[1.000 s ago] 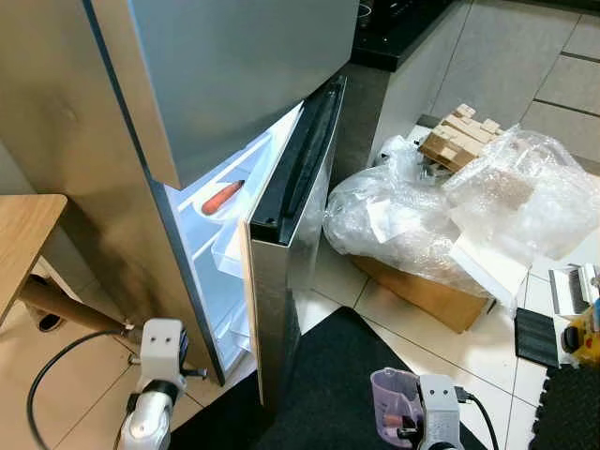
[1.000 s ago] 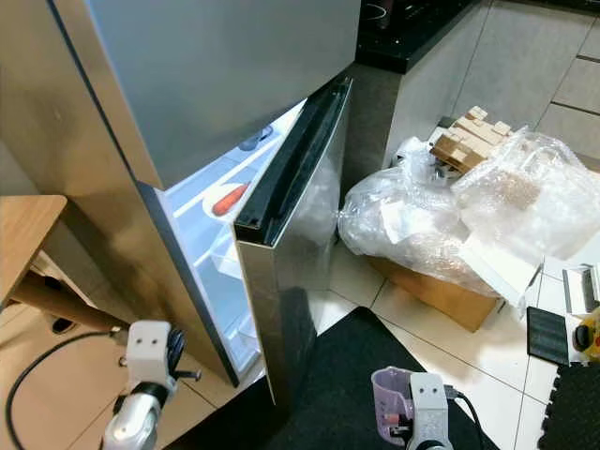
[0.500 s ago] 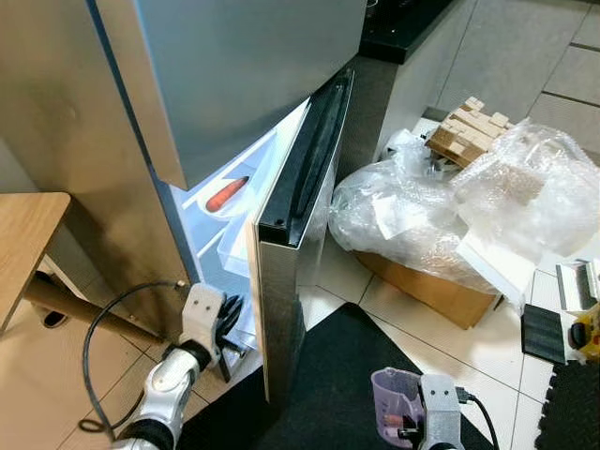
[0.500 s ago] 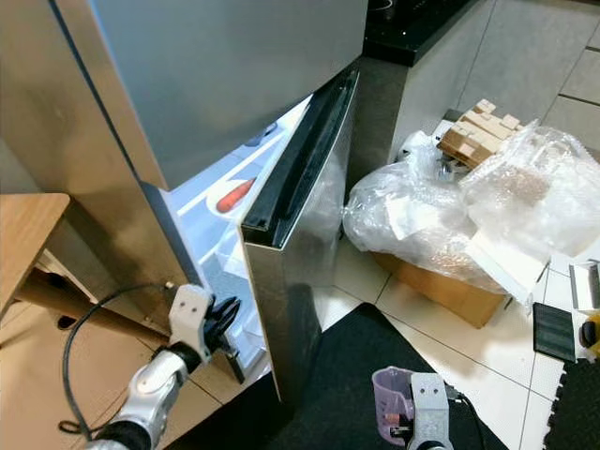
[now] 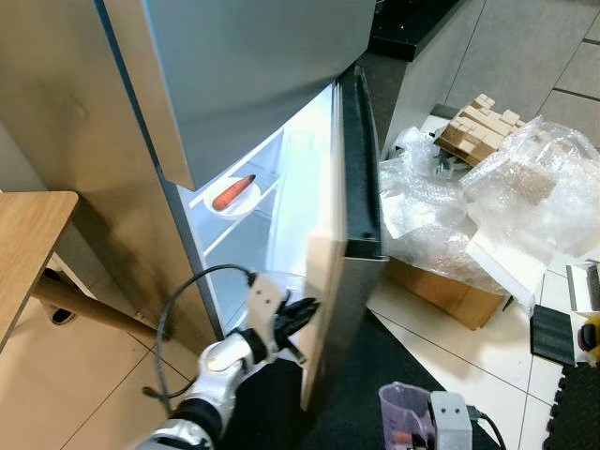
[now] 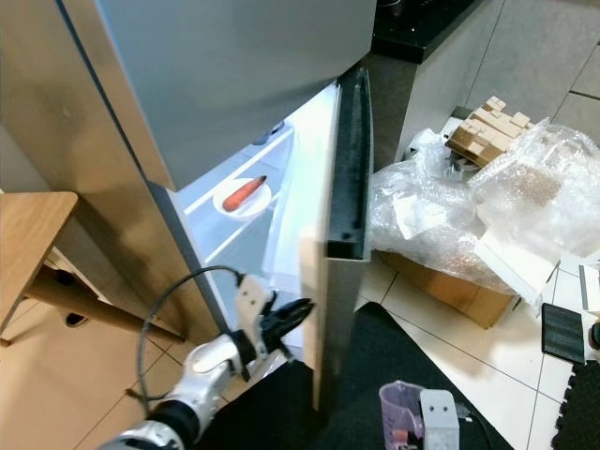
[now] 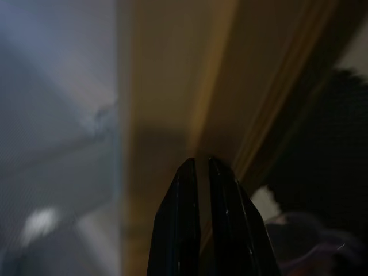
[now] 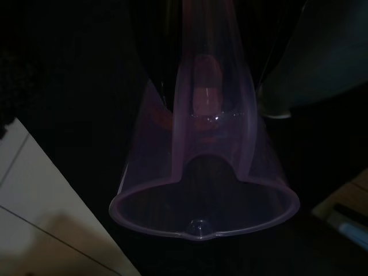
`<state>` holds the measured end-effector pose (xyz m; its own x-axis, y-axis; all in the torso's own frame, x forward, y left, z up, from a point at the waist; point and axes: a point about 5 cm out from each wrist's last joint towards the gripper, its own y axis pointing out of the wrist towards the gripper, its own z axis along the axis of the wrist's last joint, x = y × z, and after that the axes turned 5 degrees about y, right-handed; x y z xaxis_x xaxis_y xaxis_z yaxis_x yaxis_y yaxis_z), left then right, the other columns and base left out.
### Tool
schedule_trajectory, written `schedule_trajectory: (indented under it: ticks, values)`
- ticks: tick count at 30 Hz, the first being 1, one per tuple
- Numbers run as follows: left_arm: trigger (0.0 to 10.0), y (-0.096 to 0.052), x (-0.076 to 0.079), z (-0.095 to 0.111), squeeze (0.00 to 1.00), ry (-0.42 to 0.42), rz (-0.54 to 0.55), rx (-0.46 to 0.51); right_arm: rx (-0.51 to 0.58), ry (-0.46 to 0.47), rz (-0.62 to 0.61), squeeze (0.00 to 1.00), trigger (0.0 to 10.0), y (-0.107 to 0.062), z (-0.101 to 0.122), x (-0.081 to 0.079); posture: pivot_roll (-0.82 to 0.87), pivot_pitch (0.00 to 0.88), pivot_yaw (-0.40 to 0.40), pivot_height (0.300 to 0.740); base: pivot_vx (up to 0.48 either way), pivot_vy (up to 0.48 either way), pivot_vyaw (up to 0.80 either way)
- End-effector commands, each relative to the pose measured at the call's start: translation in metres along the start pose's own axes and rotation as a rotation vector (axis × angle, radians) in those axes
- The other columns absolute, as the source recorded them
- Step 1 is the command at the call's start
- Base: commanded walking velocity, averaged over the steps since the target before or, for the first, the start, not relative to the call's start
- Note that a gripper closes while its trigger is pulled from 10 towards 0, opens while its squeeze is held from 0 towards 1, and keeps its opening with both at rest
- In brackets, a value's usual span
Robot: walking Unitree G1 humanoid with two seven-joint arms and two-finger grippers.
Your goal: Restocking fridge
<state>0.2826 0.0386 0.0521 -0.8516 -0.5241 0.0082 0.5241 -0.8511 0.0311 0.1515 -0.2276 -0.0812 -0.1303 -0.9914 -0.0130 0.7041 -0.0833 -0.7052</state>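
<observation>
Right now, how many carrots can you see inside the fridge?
1. A single carrot lies on a white plate on the lit upper shelf inside the fridge. The door and upper compartment hide much of the interior, so more may be hidden.

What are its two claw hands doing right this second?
Left gripper: fingers nearly together, empty, against the inner edge of the open silver fridge door.
Right gripper: closed on a clear purple plastic pitcher.
</observation>
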Motion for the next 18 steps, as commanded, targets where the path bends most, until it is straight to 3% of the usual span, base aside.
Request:
schedule_trajectory:
  ticks: [1, 2, 5, 10, 16, 18]
  values:
    - [10.0, 0.015, 0.016, 0.004, 0.0, -0.022, -0.093, 0.025, 0.0, 0.02, -0.017, 0.0, 10.0, -0.003, -0.003, 0.004, -0.16, 0.105, 0.021, 0.74, 0.0, 0.0, 0.0]
    - [10.0, 0.023, 0.025, 0.009, 0.0, -0.04, -0.141, 0.056, -0.005, 0.018, -0.017, 0.0, 10.0, -0.003, -0.005, 0.004, -0.16, 0.104, 0.021, 0.74, 0.0, 0.0, 0.0]
    - [10.0, 0.028, 0.032, 0.012, 0.0, -0.056, -0.176, 0.078, -0.007, 0.018, -0.017, 0.0, 10.0, -0.004, -0.006, 0.004, -0.16, 0.103, 0.02, 0.74, 0.0, 0.0, 0.0]
    - [10.0, 0.026, 0.032, 0.012, 0.0, -0.094, -0.176, 0.092, -0.011, 0.018, -0.014, 0.0, 10.0, -0.004, -0.007, 0.003, -0.16, 0.103, 0.018, 0.74, 0.0, 0.0, 0.0]
    - [10.0, 0.001, 0.01, -0.001, 0.0, -0.107, -0.029, 0.055, 0.001, 0.009, 0.004, 0.0, 10.0, -0.001, -0.002, -0.001, -0.15, 0.105, 0.016, 0.74, 0.0, 0.0, 0.0]
    - [10.0, -0.018, -0.002, -0.012, 0.0, -0.084, 0.095, -0.006, 0.019, -0.005, 0.024, 0.0, 10.0, 0.001, 0.004, -0.004, -0.15, 0.105, 0.019, 0.74, 0.0, 0.0, 0.0]
